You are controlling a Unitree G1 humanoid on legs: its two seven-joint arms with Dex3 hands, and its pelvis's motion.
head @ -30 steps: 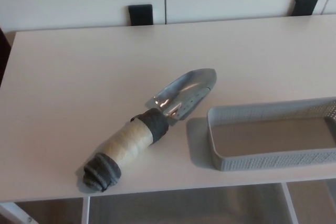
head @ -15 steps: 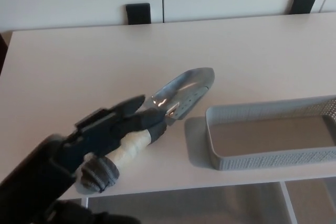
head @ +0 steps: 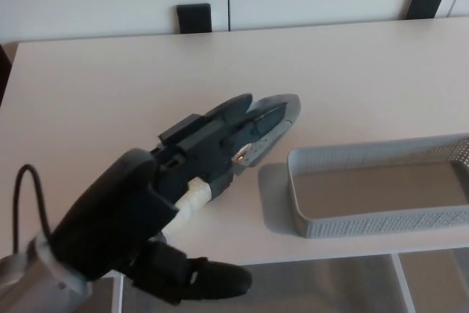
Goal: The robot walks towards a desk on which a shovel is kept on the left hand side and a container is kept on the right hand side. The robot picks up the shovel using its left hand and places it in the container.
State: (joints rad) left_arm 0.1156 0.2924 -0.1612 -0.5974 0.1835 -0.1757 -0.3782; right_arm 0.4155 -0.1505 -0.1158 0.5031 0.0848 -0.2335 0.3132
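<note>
The shovel point(head: 272, 126) lies on the white desk point(head: 110, 108), its metal blade pointing up and right and its pale wrapped handle point(head: 194, 197) running down to the left. My left hand point(head: 168, 203) reaches in from the lower left and hovers over the handle and the back of the blade. Its fingers point(head: 220, 119) are stretched out and apart, the thumb point(head: 205, 280) hangs below the desk edge, and nothing is held. The hand hides most of the handle. The grey perforated container point(head: 381, 196) sits empty to the right of the shovel. My right hand does not show.
Two black brackets point(head: 194, 17) point(head: 426, 3) stand at the desk's far edge against a white wall. The desk's front edge runs just below the container, with white frame legs point(head: 403, 284) underneath.
My left hand has come in from the lower left and moved up and right over the shovel's handle. The shovel and container have stayed in place.
</note>
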